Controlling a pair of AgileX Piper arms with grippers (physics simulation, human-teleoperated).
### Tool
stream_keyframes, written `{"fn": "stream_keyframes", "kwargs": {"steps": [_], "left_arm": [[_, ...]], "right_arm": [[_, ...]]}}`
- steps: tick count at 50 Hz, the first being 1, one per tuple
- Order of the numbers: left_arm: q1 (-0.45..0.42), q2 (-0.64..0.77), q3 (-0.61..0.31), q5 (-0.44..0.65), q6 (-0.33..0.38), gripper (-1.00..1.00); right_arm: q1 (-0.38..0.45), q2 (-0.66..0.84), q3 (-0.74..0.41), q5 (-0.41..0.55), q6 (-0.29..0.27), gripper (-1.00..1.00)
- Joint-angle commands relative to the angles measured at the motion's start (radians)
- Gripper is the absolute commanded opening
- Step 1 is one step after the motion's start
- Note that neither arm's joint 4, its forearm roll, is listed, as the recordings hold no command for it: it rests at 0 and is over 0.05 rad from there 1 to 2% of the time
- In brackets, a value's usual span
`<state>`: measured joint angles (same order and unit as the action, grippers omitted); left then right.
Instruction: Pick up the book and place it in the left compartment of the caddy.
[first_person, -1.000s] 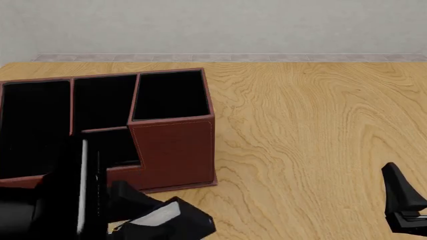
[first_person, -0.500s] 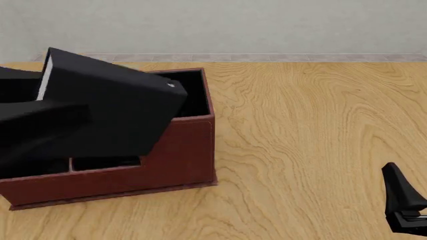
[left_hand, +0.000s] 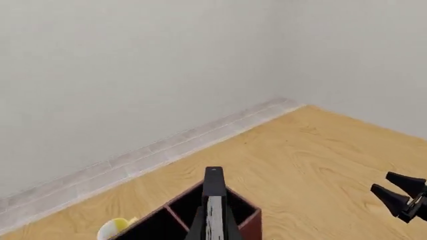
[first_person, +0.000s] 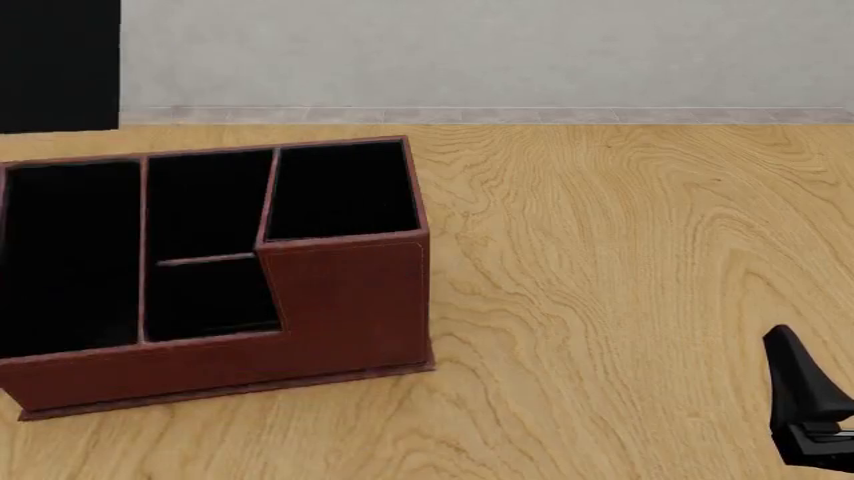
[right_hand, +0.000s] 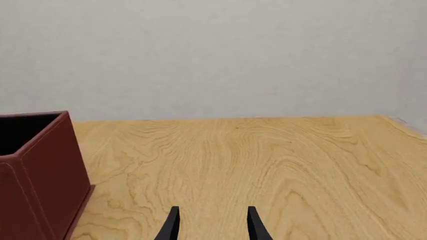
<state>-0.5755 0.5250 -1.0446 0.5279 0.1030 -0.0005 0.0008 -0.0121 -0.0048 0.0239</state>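
Observation:
The caddy (first_person: 350, 300), reddish-brown with black lining, stands at the left of the table. Its left compartment (first_person: 67, 250) is a long bay holding nothing. The book (left_hand: 213, 187) is seen edge-on in the left wrist view, thin and black with a white strip of pages. My left gripper (left_hand: 213, 233) is shut on it, high above the caddy (left_hand: 248, 220). A black slab (first_person: 59, 64) in the front view's upper left corner is the lifted load, seen only in part. My right gripper (right_hand: 213, 223) is open near the table's front right (first_person: 805, 405), holding nothing.
A small yellow object (left_hand: 115, 227) lies behind the caddy, seen only from the left wrist. The caddy's corner (right_hand: 41, 175) shows in the right wrist view. A grey wall with a pale skirting strip (first_person: 534, 115) closes off the far table edge.
The left arm has carried the book from in front of the caddy, up over it, and now up and left to the top corner of the front view. The right arm has stayed still.

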Motion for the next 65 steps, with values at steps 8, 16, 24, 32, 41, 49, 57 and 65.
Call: {"fn": "stream_keyframes", "kwargs": {"steps": [8,16,24,32,41,49,57,65], "left_arm": [[0.384,0.121,-0.124,0.219,-0.108,-1.00],[0.478,0.207,-0.186,0.288,-0.090,-1.00],[0.681,0.382,-0.302,0.381,-0.065,-1.00],[0.775,0.546,-0.418,0.480,-0.054,-1.00],[0.810,0.646,-0.400,0.527,-0.001,-1.00],[0.835,0.689,-0.302,0.487,0.074,-1.00],[0.833,0.717,-0.217,0.430,0.128,-1.00],[0.803,0.768,-0.159,0.405,0.107,-1.00]], "right_arm": [[0.004,0.000,0.001,0.002,0.003,1.00],[0.004,0.000,0.003,0.002,-0.002,1.00],[0.004,0.001,0.000,0.004,-0.009,1.00],[0.005,0.001,0.002,0.005,-0.012,1.00],[0.009,0.001,0.005,0.006,-0.019,1.00],[0.008,0.001,0.001,0.009,-0.019,1.00],[0.004,0.002,0.003,0.006,-0.017,1.00],[0.007,0.003,0.001,0.007,-0.017,1.00]]}}
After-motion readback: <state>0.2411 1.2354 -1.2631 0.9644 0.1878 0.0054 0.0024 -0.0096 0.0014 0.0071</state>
